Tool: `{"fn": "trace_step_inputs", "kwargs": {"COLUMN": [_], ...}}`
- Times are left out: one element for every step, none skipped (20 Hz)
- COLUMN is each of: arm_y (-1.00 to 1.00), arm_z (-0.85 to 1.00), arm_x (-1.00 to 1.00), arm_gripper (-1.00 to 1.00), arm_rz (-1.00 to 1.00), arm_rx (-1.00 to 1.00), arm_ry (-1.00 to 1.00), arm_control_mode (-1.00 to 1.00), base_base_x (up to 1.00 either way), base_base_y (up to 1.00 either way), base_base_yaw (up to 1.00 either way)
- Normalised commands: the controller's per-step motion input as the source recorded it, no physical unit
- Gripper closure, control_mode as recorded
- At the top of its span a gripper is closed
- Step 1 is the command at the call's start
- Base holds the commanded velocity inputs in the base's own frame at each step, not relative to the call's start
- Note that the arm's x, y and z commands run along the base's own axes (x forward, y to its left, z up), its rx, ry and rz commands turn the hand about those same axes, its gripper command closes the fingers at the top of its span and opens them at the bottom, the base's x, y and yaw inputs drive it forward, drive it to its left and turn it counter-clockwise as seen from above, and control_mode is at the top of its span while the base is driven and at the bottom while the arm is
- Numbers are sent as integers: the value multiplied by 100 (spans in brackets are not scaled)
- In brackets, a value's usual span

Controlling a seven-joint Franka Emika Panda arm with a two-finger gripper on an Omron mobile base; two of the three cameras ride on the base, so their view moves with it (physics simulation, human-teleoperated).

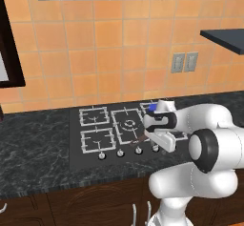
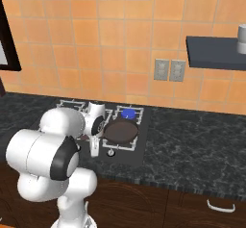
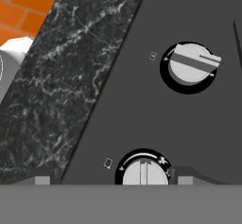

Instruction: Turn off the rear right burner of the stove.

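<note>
Left base view
stove: the stove [image 1: 76, 141] lies flat in the dark marbled worktop [image 1: 33, 148], its back edge near the orange tile wall [image 1: 105, 44].
rear right burner: the burner [image 1: 152, 107] sits at the stove's back right corner, a blue flame showing just behind the arm.
knobs: a row of knobs [image 1: 120, 153] runs along the stove's front edge.
gripper: the gripper [image 1: 139, 141] is down over the right end of that row; whether it is open or closed is hidden here.

Right base view
burner: the blue flame [image 2: 128, 113] burns at the back right.
pan: a dark pan [image 2: 122, 131] rests on the front right grate, just in front of the flame.
knob: one knob [image 2: 111, 152] shows at the stove's front edge, beside the gripper [image 2: 94, 147].

Hand view
fingers: the two dark fingers [image 3: 185, 175] stand apart on either side of the near knob [image 3: 144, 171], not touching it, holding nothing.
far knob: a second knob [image 3: 191, 66] lies farther along the black glass.
</note>
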Motion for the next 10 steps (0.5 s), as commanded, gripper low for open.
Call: {"fn": "trace_step_inputs", "kwargs": {"arm_y": [0, 0, 0, 0, 0, 1, 3, 5, 7, 13], "arm_z": [-21, -22, -24, -27, -28, -28, -29, -29, -33, -35], "arm_x": [-15, -19, -24, -32, -30, -27, -24, -19, -16, -9], "arm_gripper": [-100, -100, -100, -100, -100, -100, -100, -100, -100, 100], "arm_rz": [0, 0, 0, 0, 0, 0, 0, 0, 0, 0], "arm_rx": [0, 0, 0, 0, 0, 0, 0, 0, 0, 0], "arm_ry": [0, 0, 0, 0, 0, 0, 0, 0, 0, 0], "arm_control_mode": [-100, -100, -100, -100, -100, -100, -100, -100, -100, -100], "base_base_x": [0, 0, 0, 0, 0, 0, 0, 0, 0, 0], "base_base_y": [0, 0, 0, 0, 0, 0, 0, 0, 0, 0], "base_base_yaw": [0, 0, 0, 0, 0, 0, 0, 0, 0, 0]}}
